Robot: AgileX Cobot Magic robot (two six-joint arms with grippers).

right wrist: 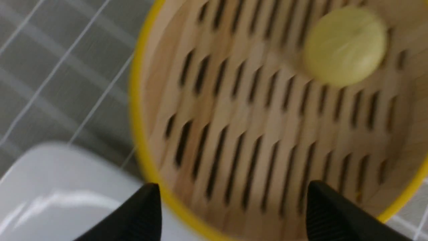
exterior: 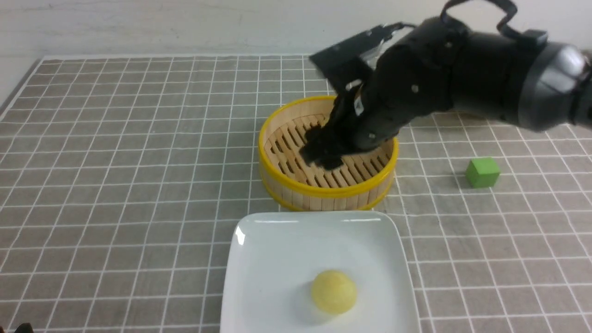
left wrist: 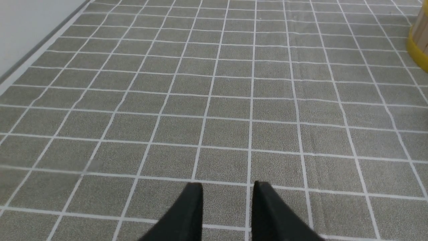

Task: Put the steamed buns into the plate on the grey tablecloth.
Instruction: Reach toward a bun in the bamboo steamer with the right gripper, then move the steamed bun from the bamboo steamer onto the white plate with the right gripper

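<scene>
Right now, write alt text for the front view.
The right gripper reaches into a yellow-rimmed bamboo steamer on a grey checked tablecloth. Nearer the camera, a white square plate holds one pale yellow bun; a green cube sits at right.

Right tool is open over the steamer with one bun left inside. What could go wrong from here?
The remaining bun in the steamer lies off to one side of the open right tool, not between its fingers; lowering here could nudge it rolling.
Both fingers hang over the steamer's slats and may catch its yellow rim if they drift sideways.
The plated bun sits loose on the glossy plate; a drop beside it could knock it off.
</scene>
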